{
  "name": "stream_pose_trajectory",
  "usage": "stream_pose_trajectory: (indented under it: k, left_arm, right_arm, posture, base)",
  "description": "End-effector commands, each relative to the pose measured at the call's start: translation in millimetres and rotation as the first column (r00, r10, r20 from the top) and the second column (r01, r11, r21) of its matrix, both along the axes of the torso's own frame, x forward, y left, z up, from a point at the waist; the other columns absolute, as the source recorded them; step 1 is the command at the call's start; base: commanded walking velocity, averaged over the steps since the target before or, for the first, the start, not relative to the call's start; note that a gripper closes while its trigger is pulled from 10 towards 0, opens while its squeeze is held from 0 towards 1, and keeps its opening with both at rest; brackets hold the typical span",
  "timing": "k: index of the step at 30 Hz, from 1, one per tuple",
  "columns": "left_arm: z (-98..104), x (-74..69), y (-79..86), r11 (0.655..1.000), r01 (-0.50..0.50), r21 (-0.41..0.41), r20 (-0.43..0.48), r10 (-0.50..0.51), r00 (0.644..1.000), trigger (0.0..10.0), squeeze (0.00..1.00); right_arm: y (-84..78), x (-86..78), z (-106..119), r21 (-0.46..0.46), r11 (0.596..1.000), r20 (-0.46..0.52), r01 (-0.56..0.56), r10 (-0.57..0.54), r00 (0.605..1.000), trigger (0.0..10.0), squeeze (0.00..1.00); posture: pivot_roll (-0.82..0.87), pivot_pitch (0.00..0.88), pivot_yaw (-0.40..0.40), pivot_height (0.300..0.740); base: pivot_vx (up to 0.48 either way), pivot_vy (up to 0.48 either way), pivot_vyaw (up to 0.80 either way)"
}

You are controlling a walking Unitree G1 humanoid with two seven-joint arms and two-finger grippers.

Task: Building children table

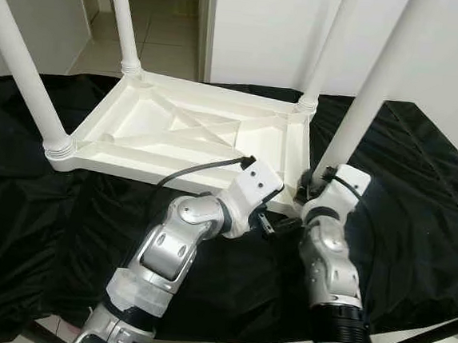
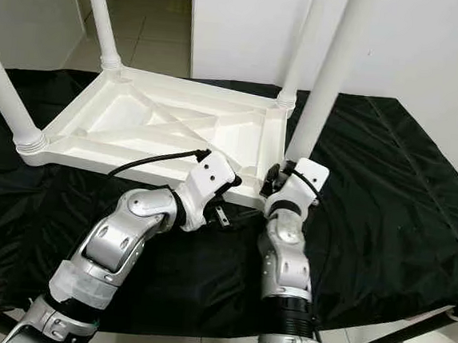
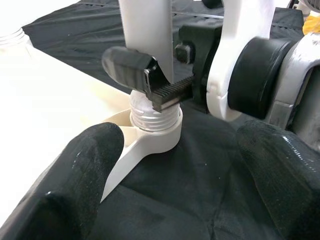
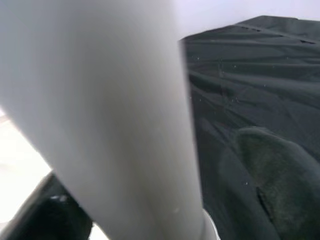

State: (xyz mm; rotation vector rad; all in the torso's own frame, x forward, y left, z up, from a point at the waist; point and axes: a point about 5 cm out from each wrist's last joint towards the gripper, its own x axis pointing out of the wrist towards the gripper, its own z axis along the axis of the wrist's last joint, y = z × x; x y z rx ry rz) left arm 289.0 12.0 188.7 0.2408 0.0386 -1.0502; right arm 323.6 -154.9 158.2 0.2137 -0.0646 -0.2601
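At tabletop's near corner socket (image 3: 152,131), right gripper (image 3: 150,82) sits open around fourth leg (image 1: 372,96), threads seemingly half-seated; left gripper (image 3: 175,175) spread wide nearby; next, twist it home.

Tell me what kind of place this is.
Likely a room in a home: tiled floor, plain white walls, and a work surface draped in black cloth holding an upturned white plastic table.
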Motion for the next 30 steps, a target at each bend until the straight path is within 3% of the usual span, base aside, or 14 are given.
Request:
stream_pose_trajectory:
  k: [1,2,3,6,7,8,11,13,14,19,30]
  left_arm:
    - [3,8.1,3.1,0.986,-0.166,-0.014,0.046,0.166,0.985,10.0,0.00]
    - [3,8.1,3.1,0.986,-0.166,-0.014,0.046,0.166,0.985,10.0,0.00]
    - [3,8.2,3.3,0.986,-0.167,-0.016,0.046,0.167,0.985,10.0,0.00]
    - [4,8.8,3.1,0.985,-0.169,-0.016,0.049,0.170,0.984,10.0,0.00]
    - [4,8.8,3.1,0.985,-0.169,-0.016,0.049,0.170,0.984,10.0,0.00]
    - [4,9.1,3.1,0.985,-0.169,-0.014,0.052,0.170,0.984,10.0,0.00]
    - [4,9.3,3.2,0.986,-0.169,-0.013,0.054,0.169,0.984,10.0,0.00]
    - [4,9.4,3.6,0.986,-0.166,-0.012,0.055,0.166,0.985,10.0,0.00]
    - [4,9.4,3.6,0.986,-0.166,-0.012,0.055,0.166,0.985,10.0,0.00]
    - [5,8.5,4.3,0.988,-0.153,-0.011,0.067,0.154,0.986,10.0,0.00]
    - [7,9.3,4.7,0.988,-0.156,-0.014,0.075,0.157,0.985,10.0,0.00]
  right_arm:
    - [-3.4,-1.8,-1,-0.001,1.000,-0.008,-0.020,0.020,1.000,10.0,1.00]
    - [-3.4,-1.8,-1,-0.001,1.000,-0.008,-0.020,0.020,1.000,10.0,1.00]
    - [-7.2,-1.4,-1,-0.017,0.998,-0.008,-0.059,0.059,0.998,10.0,0.00]
    - [-18.6,2.0,0,-0.108,0.971,-0.024,-0.213,0.211,0.977,10.0,0.00]
    - [-18.6,2.0,0,-0.108,0.971,-0.024,-0.213,0.211,0.977,10.0,0.00]
    - [-23.1,4.4,0,-0.161,0.944,-0.041,-0.288,0.285,0.958,10.0,0.00]
    - [-25.5,5.6,0,-0.197,0.925,-0.048,-0.324,0.321,0.946,10.0,0.00]
    - [-28.5,10.0,1,-0.254,0.873,-0.074,-0.416,0.412,0.908,10.0,0.00]
    - [-28.5,10.0,1,-0.254,0.873,-0.074,-0.416,0.412,0.908,10.0,0.00]
    - [-29.9,15.7,-4,-0.314,0.713,-0.159,-0.627,0.612,0.775,10.0,0.00]
    - [-36.1,24.9,-3,-0.335,0.636,-0.207,-0.695,0.670,0.713,10.0,0.00]
  posture:
    - [-0.05,0.000,-0.016,0.740]
    - [-0.05,0.000,-0.016,0.740]
    - [-0.05,0.000,-0.016,0.740]
    - [-0.05,0.000,-0.016,0.740]
    - [-0.05,0.000,-0.016,0.740]
    - [-0.05,0.000,-0.016,0.740]
    - [-0.05,0.000,-0.016,0.740]
    - [-0.05,0.000,-0.015,0.740]
    - [-0.05,0.000,-0.015,0.740]
    - [-0.04,0.000,-0.020,0.740]
    - [-0.04,0.000,-0.018,0.740]
  base:
    - [0.000,0.000,0.00]
    - [0.000,0.000,0.00]
    - [0.000,0.000,0.00]
    - [0.000,0.000,0.00]
    - [0.000,0.000,0.00]
    - [0.000,0.000,0.00]
    - [0.000,0.000,0.00]
    - [0.000,0.000,0.00]
    - [0.000,0.000,0.00]
    - [0.000,0.000,0.00]
    - [0.000,0.000,0.00]
